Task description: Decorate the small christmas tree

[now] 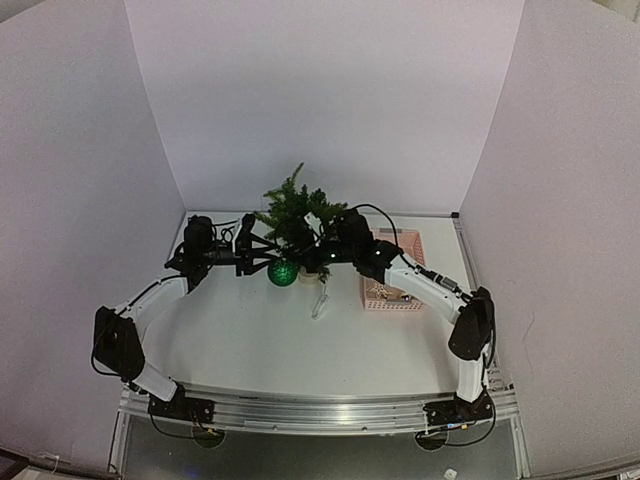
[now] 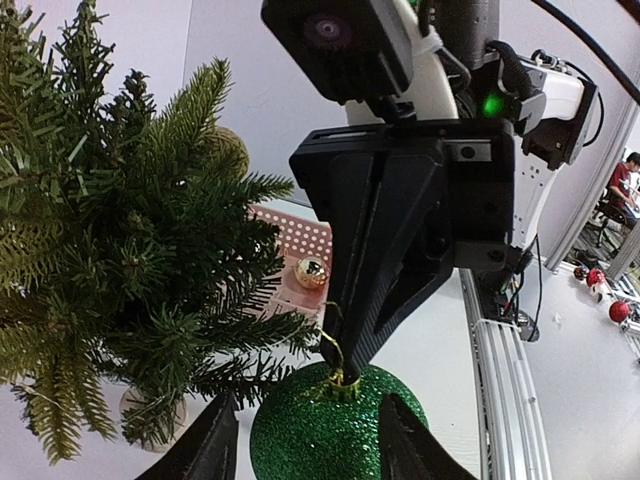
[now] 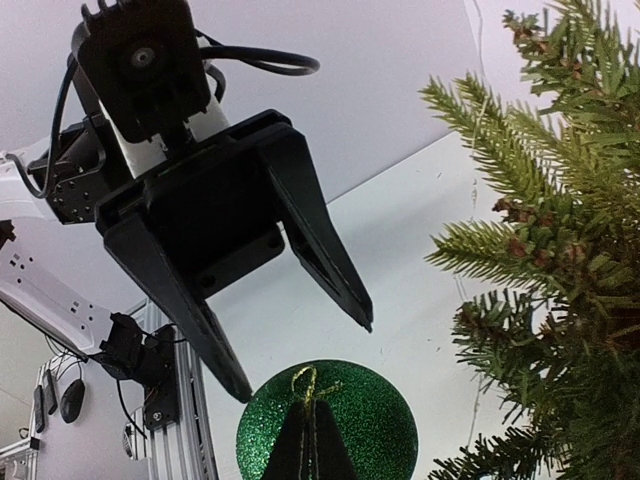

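small christmas tree [image 1: 292, 215]: table [image 1: 250, 340] 12 o'clock; green bauble [image 2: 335, 435] at its 6 o'clock, loop [image 2: 335, 350] pinched in R gripper [image 2: 345, 368]; L gripper [image 3: 306, 360] spread astride. Risk: loop slips, bauble drops; arm snag tips tree.

Bright even light, soft shadows; wrist views distorted, backgrounds blurred

The top camera looks down from above the near edge over the whole table [image 1: 250, 340]. The wrist cameras face each other at close range, sharing the green bauble [image 2: 330, 440] and small christmas tree [image 2: 110, 250]
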Robot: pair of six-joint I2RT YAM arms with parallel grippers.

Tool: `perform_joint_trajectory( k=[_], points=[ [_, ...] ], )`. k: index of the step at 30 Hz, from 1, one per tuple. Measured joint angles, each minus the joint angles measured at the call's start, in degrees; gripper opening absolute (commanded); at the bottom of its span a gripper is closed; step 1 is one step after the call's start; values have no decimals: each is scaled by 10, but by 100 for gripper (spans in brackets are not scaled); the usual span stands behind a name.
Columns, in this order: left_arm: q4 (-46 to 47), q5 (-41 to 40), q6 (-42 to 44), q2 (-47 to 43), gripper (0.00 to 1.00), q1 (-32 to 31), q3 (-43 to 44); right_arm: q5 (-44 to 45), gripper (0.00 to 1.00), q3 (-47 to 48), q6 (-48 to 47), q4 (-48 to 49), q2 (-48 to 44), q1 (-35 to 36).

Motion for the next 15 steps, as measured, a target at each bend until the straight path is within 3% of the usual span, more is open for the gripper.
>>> perform_joint_trajectory(
  k=[8,15],
  points=[
    [86,4,-82,43,54,5,7,6,0,1,7,0,13,-8],
    [134,1,-142,76,47,8,10,21,0,27,12,-1,36,-9]
  ],
)
